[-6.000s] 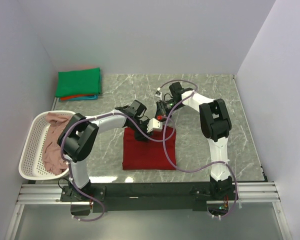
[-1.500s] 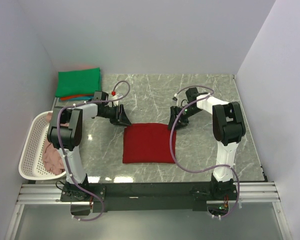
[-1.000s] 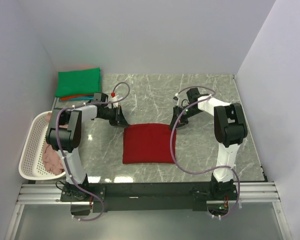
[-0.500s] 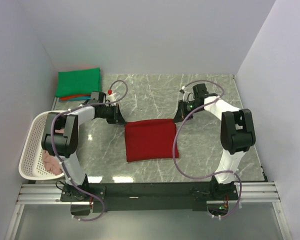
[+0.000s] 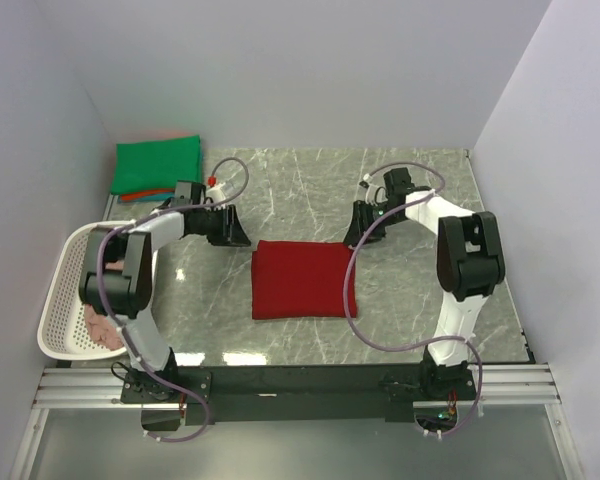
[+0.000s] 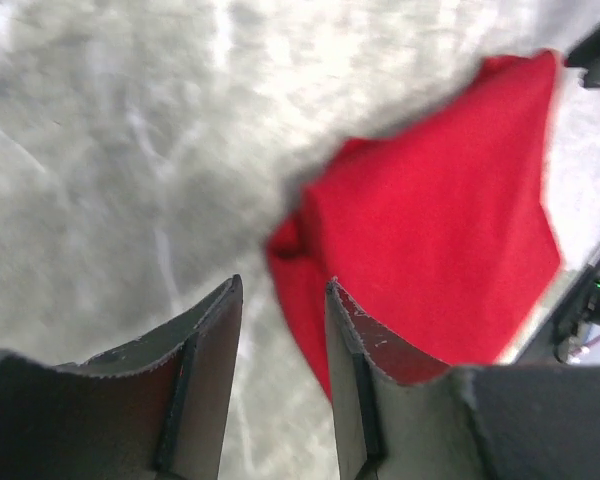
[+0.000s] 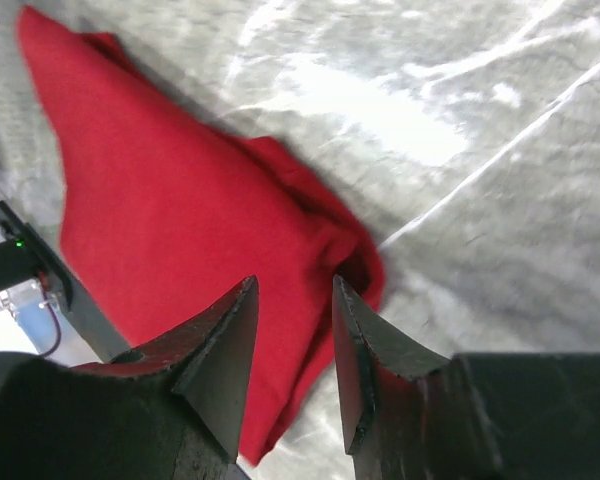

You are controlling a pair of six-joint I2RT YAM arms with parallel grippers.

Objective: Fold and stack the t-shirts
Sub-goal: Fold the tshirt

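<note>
My grey marble desk [image 5: 420, 290] carries a dark red t-shirt [image 5: 302, 280], folded into a flat rectangle and lying at the centre, a little toward the near edge. A white lattice basket [image 5: 60, 290] sits against the left edge with a dusty pink shirt [image 5: 100, 325] bunched inside it. In the far left corner a folded green shirt [image 5: 158, 165] tops a small stack, with an orange-red shirt [image 5: 142, 195] showing under its near edge.

The left gripper [image 5: 238, 233] hangs low over the marble just off the red shirt's far left corner, apart from the cloth. In the left wrist view its fingers [image 6: 205, 330] stand a narrow gap apart with the red cloth's corner showing between them, just beyond the tips. The right gripper [image 5: 361, 228] sits at the shirt's far right corner. In the right wrist view its fingers [image 7: 220, 330] are likewise slightly parted and pinch nothing, the rumpled corner of red cloth lying just beyond the tips.
</note>
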